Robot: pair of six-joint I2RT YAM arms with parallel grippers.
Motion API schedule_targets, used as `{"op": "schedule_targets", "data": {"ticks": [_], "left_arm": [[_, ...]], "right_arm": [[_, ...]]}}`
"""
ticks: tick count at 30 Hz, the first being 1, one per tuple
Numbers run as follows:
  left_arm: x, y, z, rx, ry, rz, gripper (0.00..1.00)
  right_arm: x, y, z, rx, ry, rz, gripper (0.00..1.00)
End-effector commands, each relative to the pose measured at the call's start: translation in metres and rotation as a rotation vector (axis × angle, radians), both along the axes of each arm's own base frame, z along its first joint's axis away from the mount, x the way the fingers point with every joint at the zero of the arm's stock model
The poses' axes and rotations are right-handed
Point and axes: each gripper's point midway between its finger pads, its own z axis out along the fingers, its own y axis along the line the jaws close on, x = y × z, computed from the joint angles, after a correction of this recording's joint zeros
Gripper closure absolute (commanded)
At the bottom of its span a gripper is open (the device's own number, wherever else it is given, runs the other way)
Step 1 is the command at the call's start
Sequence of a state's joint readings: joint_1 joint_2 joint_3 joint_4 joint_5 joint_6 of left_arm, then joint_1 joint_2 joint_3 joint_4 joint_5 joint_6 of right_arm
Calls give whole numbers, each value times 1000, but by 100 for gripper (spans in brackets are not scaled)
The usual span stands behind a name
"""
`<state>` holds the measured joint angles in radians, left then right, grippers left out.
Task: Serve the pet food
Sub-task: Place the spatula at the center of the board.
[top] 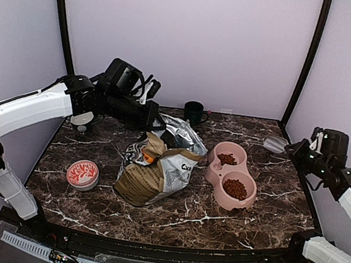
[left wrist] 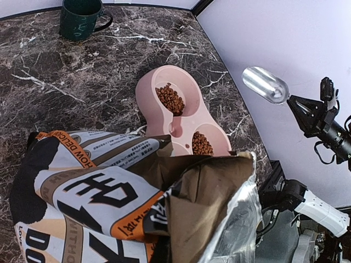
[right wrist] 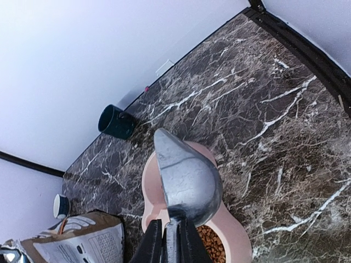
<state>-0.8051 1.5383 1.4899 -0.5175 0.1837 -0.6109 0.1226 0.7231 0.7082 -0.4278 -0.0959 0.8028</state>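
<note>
Reddish-brown pet food [top: 235, 189] lies in both wells of the pink double bowl [top: 215, 174]; the left wrist view shows the same pet food [left wrist: 170, 99] and bowl [left wrist: 181, 129]. The tan-and-white printed bag [top: 158, 174] stands left of the bowl. Its foil mouth is pulled up and back by my left gripper [top: 157, 124], which is shut on the rim. In the left wrist view the bag [left wrist: 109, 192] hides the fingers. My right gripper [right wrist: 171, 230] is shut on the handle of a metal scoop [right wrist: 186, 175], held in the air to the right of the bowl with its rounded back towards the camera.
A dark green mug [top: 194, 113] stands at the back of the marble table. A round red-and-white tin [top: 82, 174] sits front left. A small white cup [right wrist: 61, 206] is near the left wall. Enclosure walls close in the back and both sides.
</note>
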Motion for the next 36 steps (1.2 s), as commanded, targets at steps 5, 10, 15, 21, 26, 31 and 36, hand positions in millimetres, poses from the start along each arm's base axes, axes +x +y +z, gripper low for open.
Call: {"op": "schedule_targets", "data": {"ticks": [5,10,15,21,26,31,36], "left_arm": [[-5,24,-8,90,13,32,100],[-6,28,-7,98,8,37,100],[-8,33,-9,108,6,40,100],[-7,35,-7,111,3,46,100],[-8,38,-8,125,4,51,100],[-7,39,-8,129,5,54,100],[-7,41,-8,138,8,57,100]], "right_arm": [[24,-29,-7,119,-98,-122,100],[39,-33,-31,220,-104,-116,100],[52,-36,-53,219,-71,-96,100],[59,-38,-77,255,-49,-65,100],[61,-35,-100,279,-2,-22,100],[57,-32,-124,297,45,-15,100],[50,-29,-145,301,90,0,100]]}}
